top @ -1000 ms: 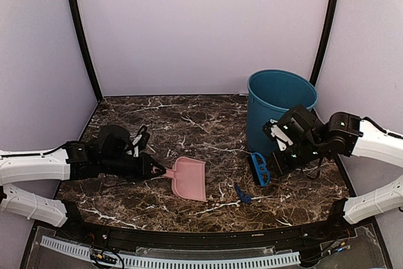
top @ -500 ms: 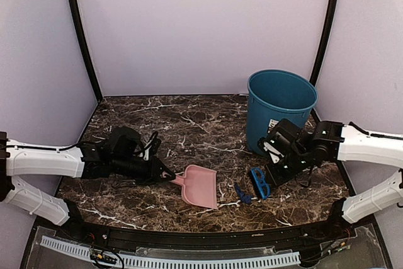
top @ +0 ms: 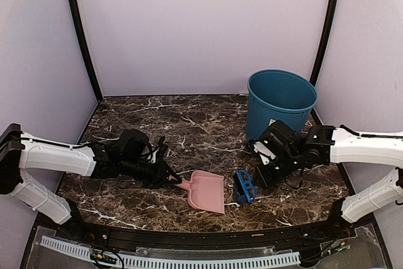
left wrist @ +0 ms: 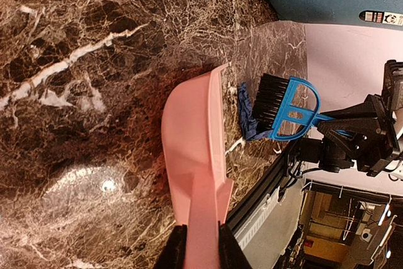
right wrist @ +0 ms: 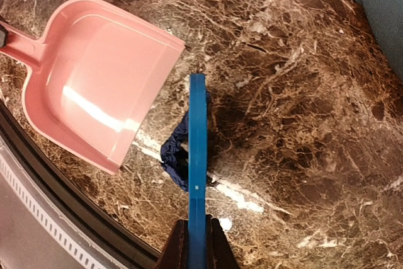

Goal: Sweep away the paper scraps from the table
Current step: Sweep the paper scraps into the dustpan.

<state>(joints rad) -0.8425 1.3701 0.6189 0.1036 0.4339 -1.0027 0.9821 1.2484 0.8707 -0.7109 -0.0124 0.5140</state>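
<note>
One dark blue paper scrap (right wrist: 175, 153) lies crumpled on the table (top: 189, 130), right against the bristles of the blue hand brush (right wrist: 198, 130). My right gripper (right wrist: 197, 239) is shut on the brush handle, and the brush (top: 244, 185) stands on edge near the front. A pink dustpan (top: 209, 190) lies flat just left of it, its mouth a small gap from the scrap (left wrist: 246, 118). My left gripper (left wrist: 202, 245) is shut on the dustpan (left wrist: 192, 143) handle. No other scraps show.
A tall teal bin (top: 280, 102) stands at the back right, just behind my right arm. The table's black front rim (top: 208, 231) runs close to the dustpan and brush. Purple walls enclose the back and sides.
The left arm slid the dustpan right and toward the front. The right arm brought the brush down and left onto the blue scrap, closing the gap to the dustpan.
</note>
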